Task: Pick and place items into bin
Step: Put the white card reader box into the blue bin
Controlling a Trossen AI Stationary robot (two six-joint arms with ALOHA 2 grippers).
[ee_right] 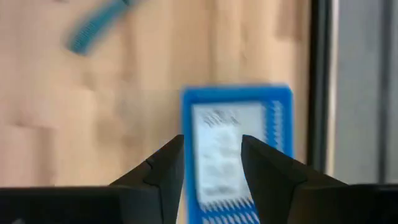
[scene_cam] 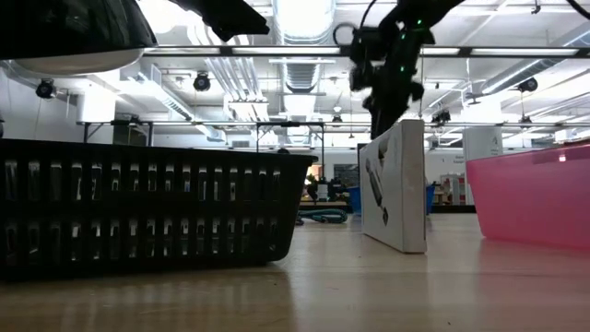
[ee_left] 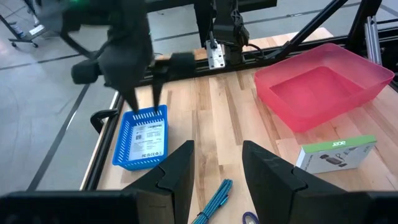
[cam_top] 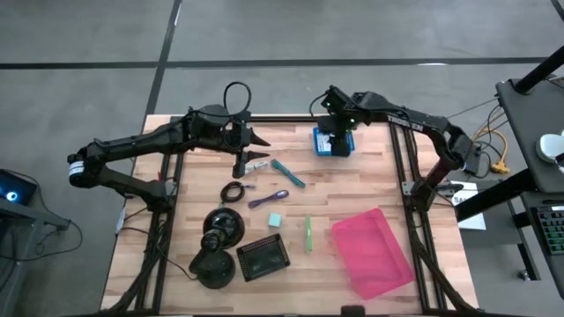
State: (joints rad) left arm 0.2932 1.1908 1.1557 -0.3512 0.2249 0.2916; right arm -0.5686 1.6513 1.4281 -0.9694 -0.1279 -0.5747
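Right gripper hung empty, part-open, over blue basket; its white packet (light, flat, probably slippery) warranted edge-grasping.

The right wrist view is motion-blurred: the small blue slotted plastic basket holds a white printed packet whose label is unreadable, the basket's near end cut off behind dark fingers.

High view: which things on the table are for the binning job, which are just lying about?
Job:
bundled teal cable
coiled black cable
purple utensil
pale teal cube
green-edged white box
pink bin
blue basket

Lying about:
two black domed objects
black basket
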